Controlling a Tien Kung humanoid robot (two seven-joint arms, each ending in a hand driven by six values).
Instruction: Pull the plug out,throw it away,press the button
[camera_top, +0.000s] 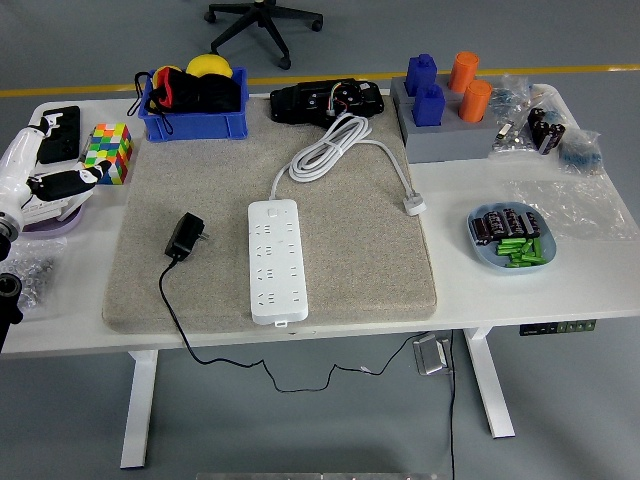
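The plug (184, 236) lay unplugged on the mat, left of the strip (272, 260) near the bench's front edge. The left hand (50, 180) hovered at the left edge, fingers loosely spread, empty. Pressing the strip's button likely remained, needing a long reach right.

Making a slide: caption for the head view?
Black plug lies unplugged on the mat beside the white power strip; left hand hovers at table's left edge.
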